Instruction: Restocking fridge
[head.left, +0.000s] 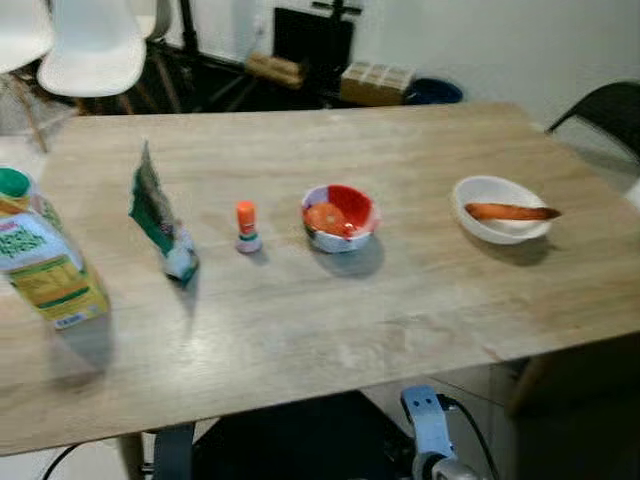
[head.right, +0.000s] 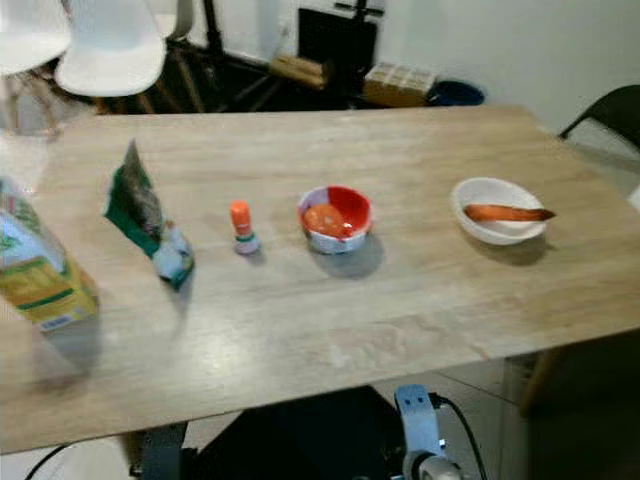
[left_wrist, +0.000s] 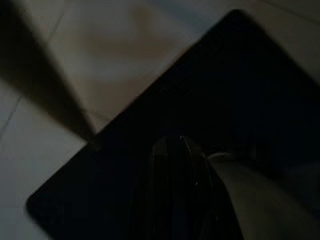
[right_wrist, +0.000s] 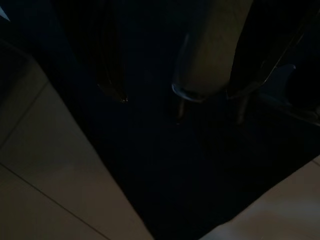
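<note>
Arms: both hang idle below the table edge; whether either gripper is open or closed cannot be told from the dark wrist views.
Near edge, left: green-and-yellow juice carton with green cap (head.left: 40, 250), upright on the pale wooden table (head.left: 400, 310). Judged heaviest of the items, stiff-sided, perhaps slick; best gripped across its flat sides around mid-height.
Next right: crumpled green foil bag (head.left: 160, 220), standing tilted. Judged light and soft; likely to crush, so take it near the top.
Centre: small bottle with orange cap (head.left: 246, 227), upright, well apart from its neighbours. Judged light and easily toppled.
Centre right: red-and-white bowl holding orange food (head.left: 340, 216). Open-topped; would need level carrying by the rim.
Right: white bowl (head.left: 497, 209) with an orange carrot-like piece (head.left: 510, 212) overhanging its rim; the piece may roll off.
Far side: white chairs (head.left: 95, 45), dark chair (head.left: 605, 110), boxes by the wall.
Obstruction: none between items; fridge unsighted.
</note>
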